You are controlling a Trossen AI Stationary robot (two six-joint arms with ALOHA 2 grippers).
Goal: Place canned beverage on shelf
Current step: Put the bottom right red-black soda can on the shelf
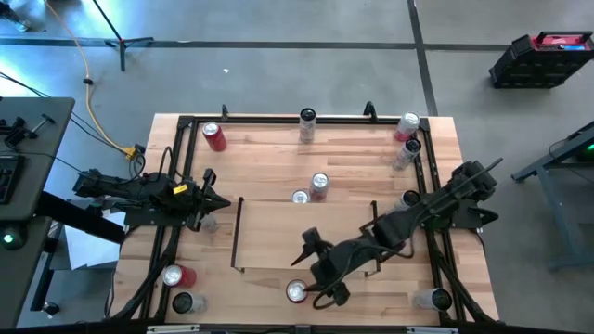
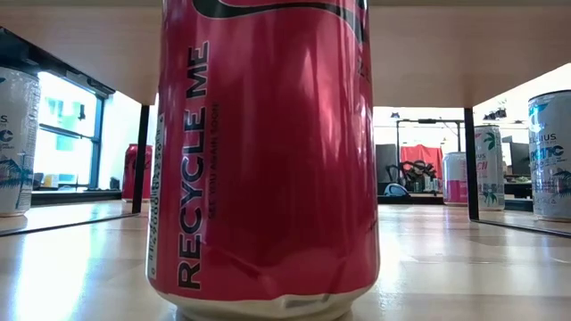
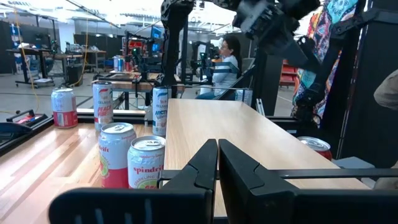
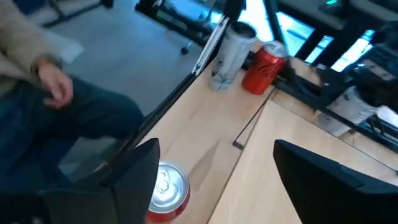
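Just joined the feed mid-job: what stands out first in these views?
A big red can fills the low view; it stands at the table's near edge, by the shelf front. The right end effector, open, hangs higher up near it. The left end effector, shut, waits at the shelf's left side.

The dark right arm reaches from four o'clock toward six o'clock, its right gripper (image 1: 311,269) high over the table with fingers spread apart. The dark left arm waits at nine o'clock, left gripper (image 1: 215,199) pressed closed.
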